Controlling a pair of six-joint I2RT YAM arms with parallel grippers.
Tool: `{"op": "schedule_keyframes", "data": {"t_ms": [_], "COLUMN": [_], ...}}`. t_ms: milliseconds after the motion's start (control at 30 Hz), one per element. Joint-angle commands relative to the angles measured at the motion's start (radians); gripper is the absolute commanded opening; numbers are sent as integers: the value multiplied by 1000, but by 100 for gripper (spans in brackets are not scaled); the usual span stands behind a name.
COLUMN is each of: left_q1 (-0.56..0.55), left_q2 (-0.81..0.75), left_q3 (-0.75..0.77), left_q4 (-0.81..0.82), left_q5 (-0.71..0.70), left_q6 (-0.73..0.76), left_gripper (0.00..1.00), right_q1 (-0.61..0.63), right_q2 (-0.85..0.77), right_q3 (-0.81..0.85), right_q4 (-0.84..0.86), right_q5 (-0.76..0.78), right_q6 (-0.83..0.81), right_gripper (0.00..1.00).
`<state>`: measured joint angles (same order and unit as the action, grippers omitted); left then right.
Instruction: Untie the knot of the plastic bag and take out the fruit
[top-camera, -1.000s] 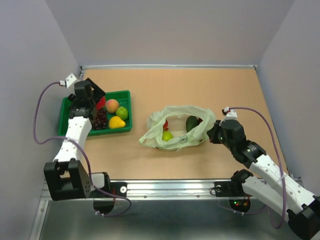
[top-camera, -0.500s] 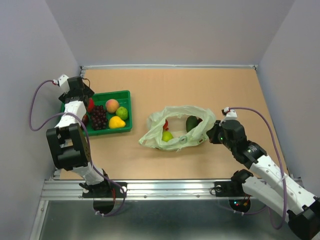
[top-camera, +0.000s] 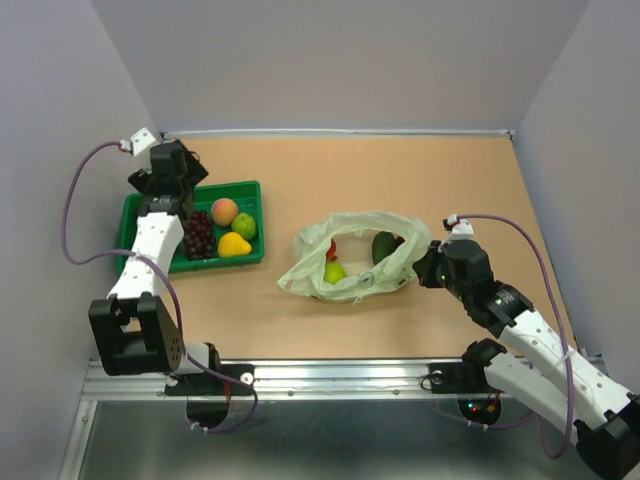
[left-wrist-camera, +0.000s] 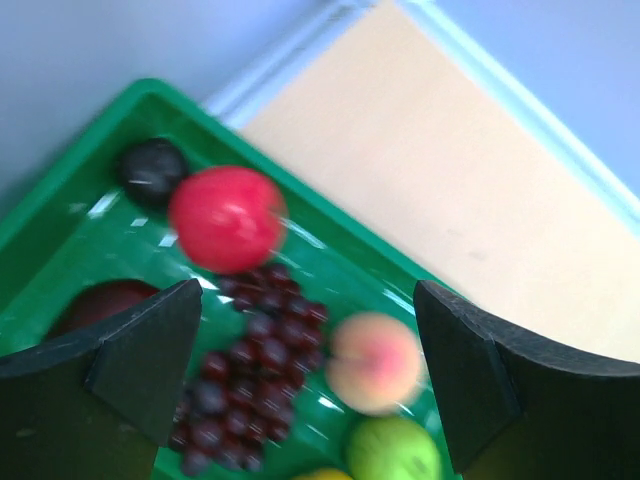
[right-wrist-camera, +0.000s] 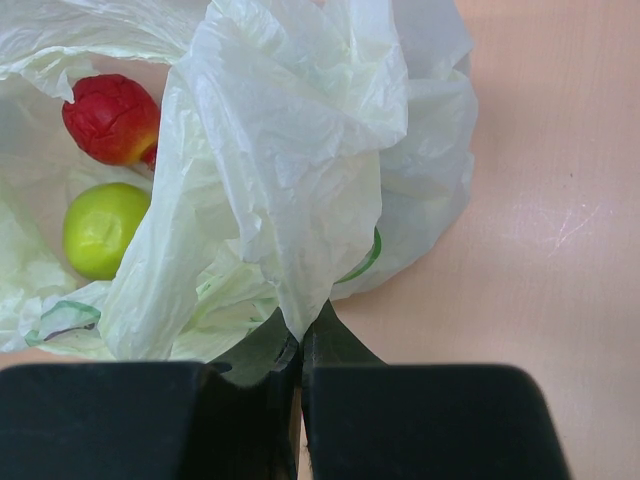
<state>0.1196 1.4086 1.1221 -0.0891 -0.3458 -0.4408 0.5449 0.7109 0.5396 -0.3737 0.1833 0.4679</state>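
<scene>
Now my right hand (right-wrist-camera: 300, 345) is clamping tight on a fold of the plastic bag (right-wrist-camera: 300, 150), with the fruit (right-wrist-camera: 103, 228) lying inside, ahead and left. My left hand (left-wrist-camera: 305, 350) is hovering spread wide, empty, over the tray (left-wrist-camera: 150, 92).

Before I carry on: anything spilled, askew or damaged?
Nothing stands out. The thin pale green plastic bag lies open, its edge pinched by the right end effector; all fruit sits inside it or the green plastic tray.

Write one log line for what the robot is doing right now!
left gripper: open over green tray | right gripper: shut on plastic bag | bag: mouth open, fruit inside
</scene>
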Motion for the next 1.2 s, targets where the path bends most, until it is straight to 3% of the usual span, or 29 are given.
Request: {"op": "schedule_keyframes", "data": {"t_ms": [0, 100, 167, 233, 267, 433, 500, 667, 900, 1033, 1167], "left_q1": [-231, -378, -585, -637, -743, -1073, -1138, -1203, -1204, -1216, -1250], "left_q2": [-154, -236, -292, -319, -335, -269, -202, -42, 153, 158, 139], "left_q3": [-1, -18, -42, -53, -57, -41, -24, 13, 13, -103, -203], "left_q4": [-43, -70, -92, -93, -90, -84, -74, -25, -49, -57, -55], "left_q5": [-28, -18, -16, -13, -10, -47, -62, -100, -232, -216, -257], "left_q6": [31, -4, -51, -91, -134, -191, -194, -206, -280, -364, -440], "left_gripper": [99, 95, 89, 88, 86, 86, 86, 83, 66, 66, 76], "right_q1": [6, 6, 6, 6, 6, 6, 6, 6, 6, 6, 6], "right_q2": [-11, -4, 4, 7, 9, 12, 6, 1, -19, -31, -13], "right_q3": [11, 11, 13, 10, 10, 5, 0, -1, -9, -18, -12], "right_q4": [21, 21, 21, 22, 22, 25, 25, 24, 24, 24, 27], "right_q5": [7, 5, 1, 2, 4, 18, 16, 8, -16, -19, -24], "right_q6": [-12, -14, -14, -12, -11, -2, -2, -2, 5, 5, -2], "right_gripper": [1, 1, 1, 1, 1, 1, 1, 1, 1, 1, 1]}}
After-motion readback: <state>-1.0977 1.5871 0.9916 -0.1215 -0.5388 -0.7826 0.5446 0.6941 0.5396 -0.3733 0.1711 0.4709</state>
